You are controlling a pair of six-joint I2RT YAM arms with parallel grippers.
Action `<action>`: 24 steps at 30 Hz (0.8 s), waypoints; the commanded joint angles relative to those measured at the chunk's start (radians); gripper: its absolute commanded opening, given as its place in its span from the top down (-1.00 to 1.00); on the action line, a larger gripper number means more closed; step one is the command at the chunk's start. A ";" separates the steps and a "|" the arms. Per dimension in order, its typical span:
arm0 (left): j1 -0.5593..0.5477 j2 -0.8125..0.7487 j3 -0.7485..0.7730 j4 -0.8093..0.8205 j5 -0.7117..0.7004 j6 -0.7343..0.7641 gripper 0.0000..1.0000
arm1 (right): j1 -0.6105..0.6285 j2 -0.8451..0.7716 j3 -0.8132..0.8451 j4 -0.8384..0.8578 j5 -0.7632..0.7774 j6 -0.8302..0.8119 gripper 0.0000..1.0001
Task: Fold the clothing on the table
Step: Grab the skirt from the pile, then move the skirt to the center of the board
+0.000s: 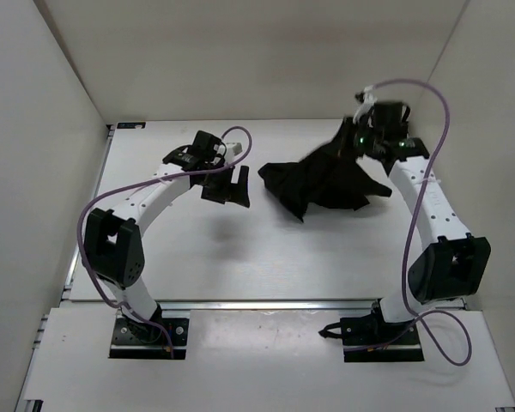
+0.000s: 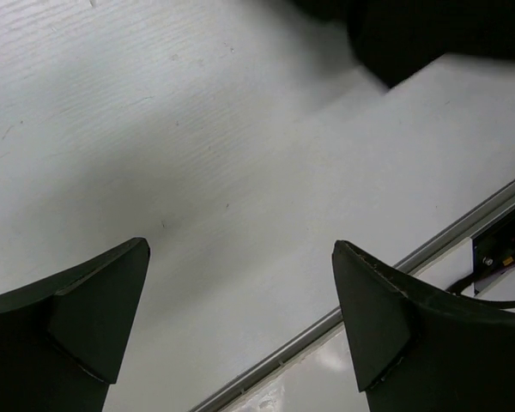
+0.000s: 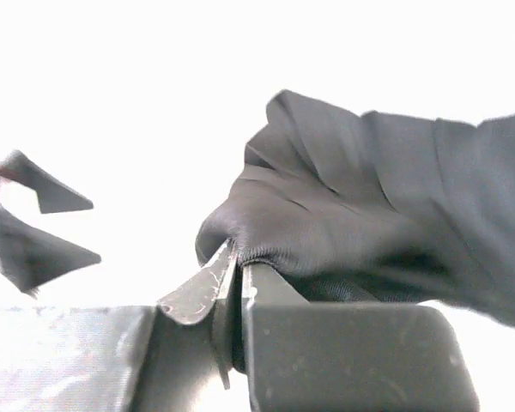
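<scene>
- White table carries the clothing, bunched just right of centre.
- Your right hand pinches its edge tight, likely to lift it.
- Your left hand hangs wide open, empty, nearby.

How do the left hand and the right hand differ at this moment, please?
The left hand is wide open; the right hand is shut on the clothing. The left hand hangs empty over bare table; the right hand holds a fold raised. Both are black and two-fingered.

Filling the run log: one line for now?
left gripper open, empty | right gripper shut on clothing | clothing bunched on table
</scene>
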 commanded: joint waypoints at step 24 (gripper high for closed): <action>0.144 -0.308 0.215 0.051 -0.233 -0.043 -0.98 | -0.201 -0.348 -0.476 0.238 -0.602 0.158 0.98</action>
